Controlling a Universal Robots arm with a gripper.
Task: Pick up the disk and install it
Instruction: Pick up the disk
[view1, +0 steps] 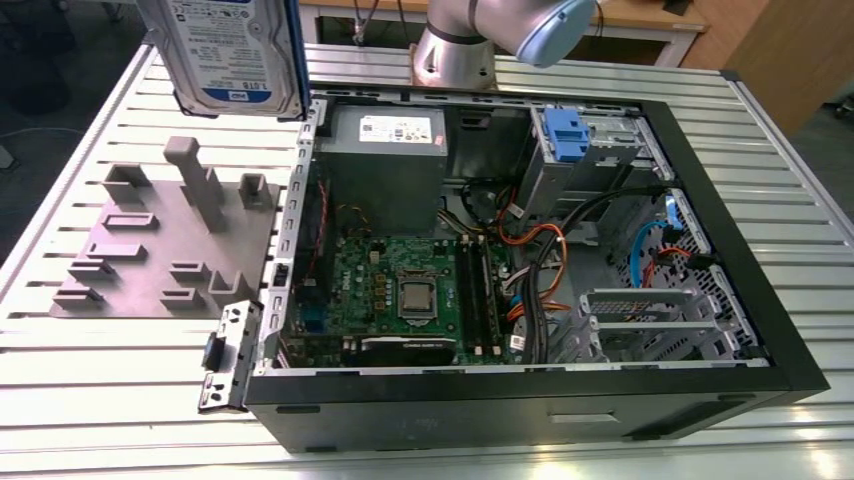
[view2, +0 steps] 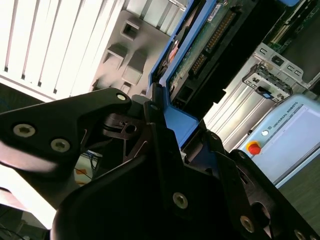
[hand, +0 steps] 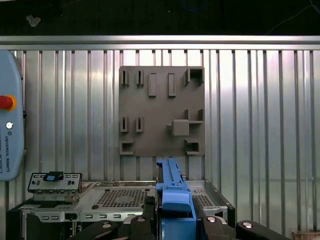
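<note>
The disk (view1: 227, 50), silver with a white-and-blue label, hangs upright high above the table at the exterior view's left, over the far end of the grey holder plate (view1: 160, 250). In the second wrist view my gripper (view2: 180, 131) is shut on the disk (view2: 200, 45), its black fingers (view2: 152, 117) clamping the blue frame, with the circuit-board side showing. In the first wrist view the disk's blue edge (hand: 175, 197) rises between the gripper (hand: 175, 220) fingers, above the holder plate (hand: 160, 115).
The open computer case (view1: 534, 400) lies on the slatted metal table (view1: 80, 400), with a drive bay and blue latch (view1: 567, 135) at its far corner. The arm's base (view1: 461, 50) stands behind the case. A pendant with a red button (hand: 10, 130) lies nearby.
</note>
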